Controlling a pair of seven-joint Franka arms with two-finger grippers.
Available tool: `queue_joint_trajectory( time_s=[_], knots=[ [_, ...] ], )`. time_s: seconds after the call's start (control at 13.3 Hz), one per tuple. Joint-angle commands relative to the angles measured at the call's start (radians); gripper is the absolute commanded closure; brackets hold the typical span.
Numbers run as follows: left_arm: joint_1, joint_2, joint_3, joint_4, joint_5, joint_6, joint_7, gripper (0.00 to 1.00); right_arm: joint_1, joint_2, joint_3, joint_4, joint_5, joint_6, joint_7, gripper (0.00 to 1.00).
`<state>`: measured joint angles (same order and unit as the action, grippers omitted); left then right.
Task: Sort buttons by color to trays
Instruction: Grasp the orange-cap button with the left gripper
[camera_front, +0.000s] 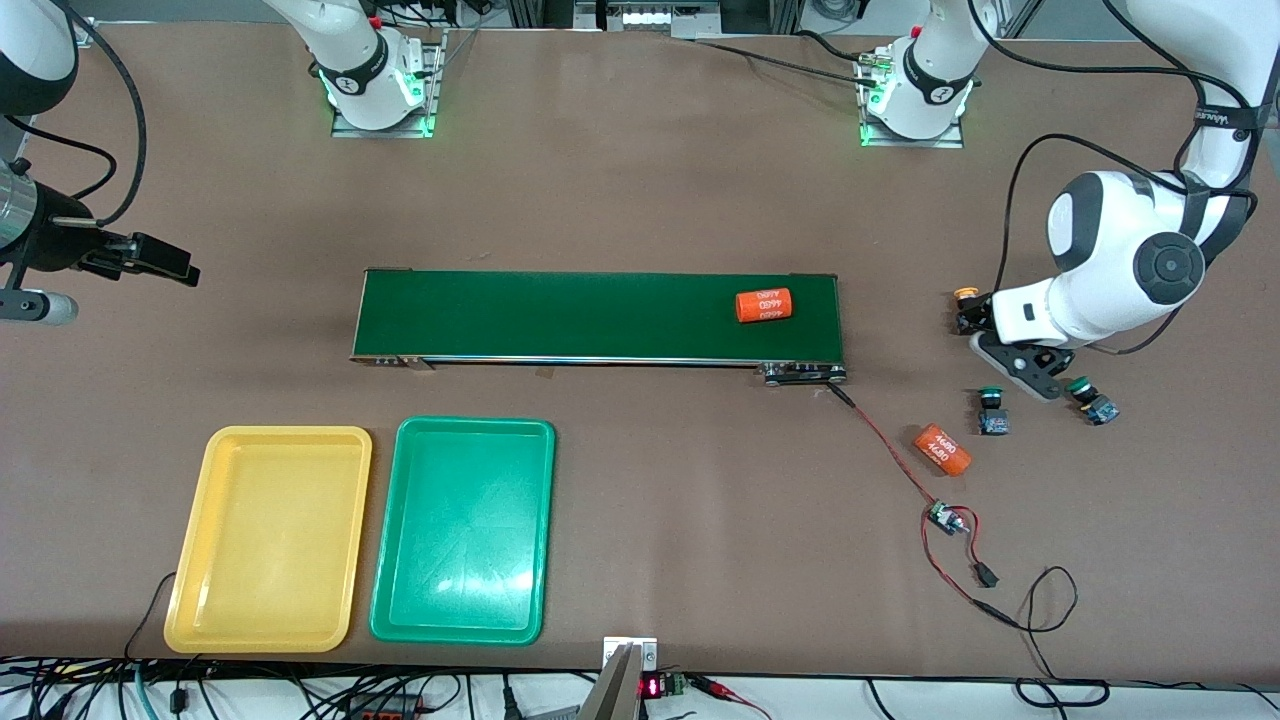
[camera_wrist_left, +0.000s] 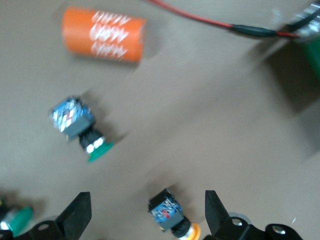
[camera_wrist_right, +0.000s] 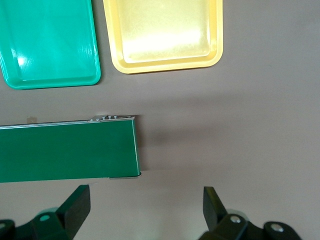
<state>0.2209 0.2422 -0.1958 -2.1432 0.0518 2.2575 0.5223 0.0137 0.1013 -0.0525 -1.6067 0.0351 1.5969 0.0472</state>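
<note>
A yellow-capped button (camera_wrist_left: 172, 218) is framed between the spread fingers of the left gripper (camera_front: 1003, 345), which hangs over it, nothing clamped. Two green-capped buttons (camera_front: 992, 411) (camera_front: 1091, 401) lie close by, nearer the front camera – beside an orange cylinder (camera_front: 942, 449). The yellow tray (camera_front: 270, 538) and green tray (camera_front: 464, 530) sit side by side (both empty) toward the right arm's end. The right gripper (camera_wrist_right: 146, 212) waits with fingers apart near the conveyor belt (camera_front: 598, 316) – a second orange cylinder (camera_front: 764, 305) lies on it.

Brown table (camera_front: 640, 180), conveyor (camera_front: 560, 315), 2 trays (camera_front: 270, 540), buttons (camera_front: 992, 412)
</note>
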Motion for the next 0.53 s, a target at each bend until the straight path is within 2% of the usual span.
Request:
queue_joint_trajectory(
  time_s=[0.0, 0.15, 0.45],
  knots=[
    [0.009, -0.021, -0.002, -0.044, -0.015, -0.013, -0.282, 0.00, -0.009, 0.008, 0.002, 0.021, 0.014, -0.015, -0.007, 0.00],
    [0.030, -0.023, -0.001, -0.086, -0.015, -0.007, -0.370, 0.00, -0.008, 0.008, 0.002, 0.021, 0.016, -0.015, -0.007, 0.00],
    [0.075, -0.018, -0.001, -0.136, -0.010, 0.037, -0.374, 0.00, -0.009, 0.008, 0.002, 0.019, 0.016, -0.015, -0.009, 0.00]
  ],
)
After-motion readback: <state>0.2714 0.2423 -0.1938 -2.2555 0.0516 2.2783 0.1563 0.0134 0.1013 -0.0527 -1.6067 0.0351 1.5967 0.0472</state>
